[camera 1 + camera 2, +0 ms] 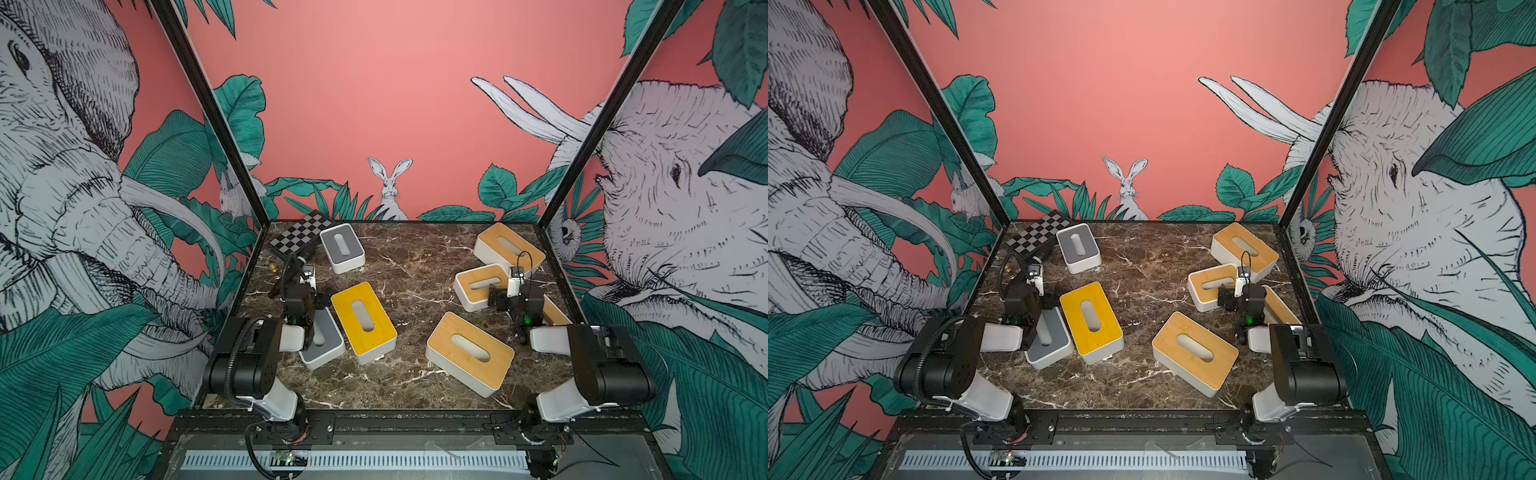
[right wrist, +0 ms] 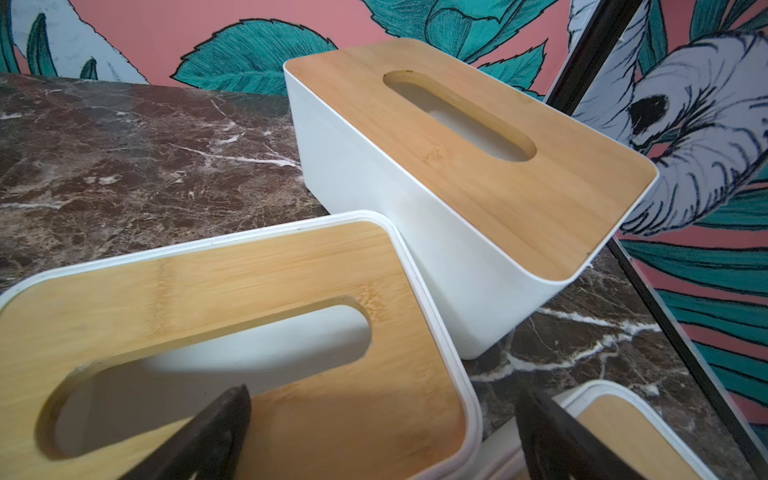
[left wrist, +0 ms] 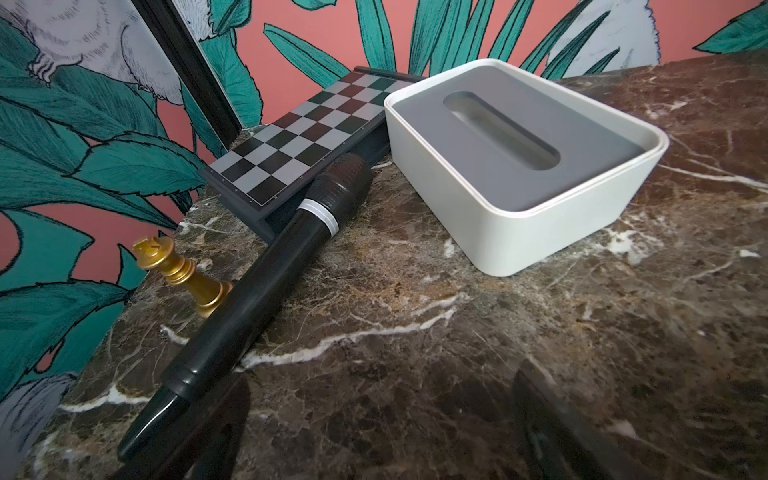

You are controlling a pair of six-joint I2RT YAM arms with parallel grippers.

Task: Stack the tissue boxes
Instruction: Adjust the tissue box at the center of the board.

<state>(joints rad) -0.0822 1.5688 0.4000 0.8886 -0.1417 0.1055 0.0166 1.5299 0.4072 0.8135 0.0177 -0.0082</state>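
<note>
left gripper (image 3: 374, 411) and right gripper (image 2: 382, 399) both gape empty; right should straddle the nearest bamboo box (image 2: 232, 286) squarely across its width before closing.

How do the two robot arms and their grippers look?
The left arm and right arm have bulky black joint housings joined by rounded white links. A ribbed black hose loops along the left arm; a thin black wire arcs above the right wrist. Each wrist carries a small green light. The right gripper has dark, tapered fingers.
</note>
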